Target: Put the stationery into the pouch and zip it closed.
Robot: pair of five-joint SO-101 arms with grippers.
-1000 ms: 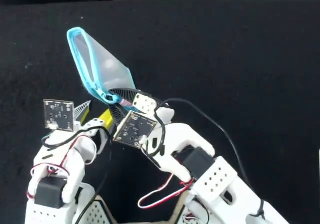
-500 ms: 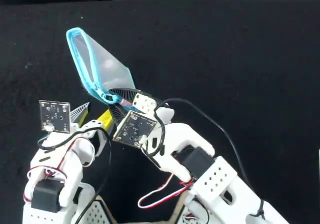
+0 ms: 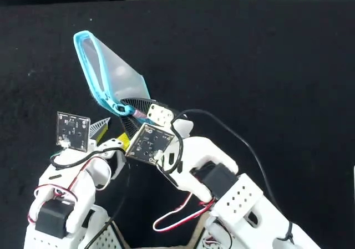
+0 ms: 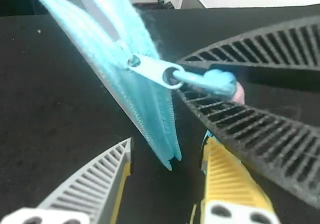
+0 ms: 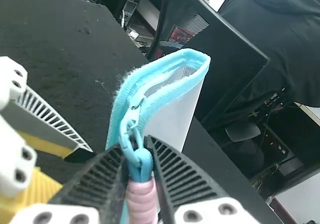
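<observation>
Right claw has the zip, left claw stands wide at the pouch's tail!

The right gripper is pinched tight on the blue zipper pull, holding up the near end of the pouch, which stretches away over the black table, its blue-edged mouth gaping past the slider. The left gripper is spread wide just beside it, and the pouch's end corner hangs between its grey and yellow fingers, touching neither.
</observation>
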